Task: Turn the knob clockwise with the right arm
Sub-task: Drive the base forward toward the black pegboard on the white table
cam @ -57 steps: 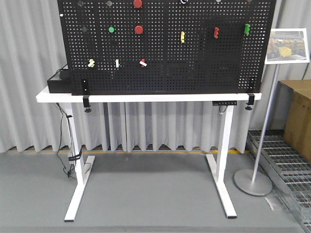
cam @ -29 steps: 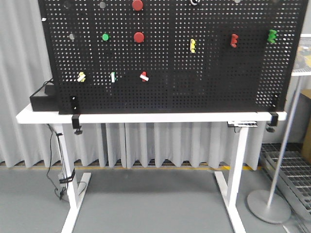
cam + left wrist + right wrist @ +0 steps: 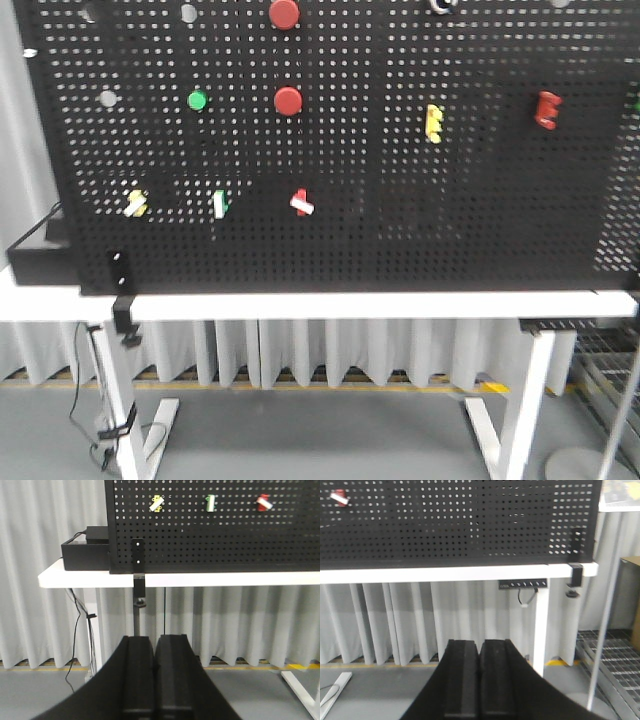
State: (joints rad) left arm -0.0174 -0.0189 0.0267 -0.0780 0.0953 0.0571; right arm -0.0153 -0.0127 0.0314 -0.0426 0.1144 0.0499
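The right fingers (image 3: 462, 680) are pressed together on nothing, and so are the left fingers (image 3: 137, 675), both well short of the pegboard (image 3: 400, 200). On its lower left, above the tabletop (image 3: 350, 305), sit a yellow knob (image 3: 136, 203), a green knob (image 3: 220, 204) and a red knob (image 3: 301, 203) in a row.

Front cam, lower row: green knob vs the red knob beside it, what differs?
Colour: the green knob is green with white, the red knob red with white.
Pose: the green knob's bar stands upright; the red knob's is tilted, high end to the left.
Place: green knob sits left of red knob.
Shared: both small, same row on the pegboard.
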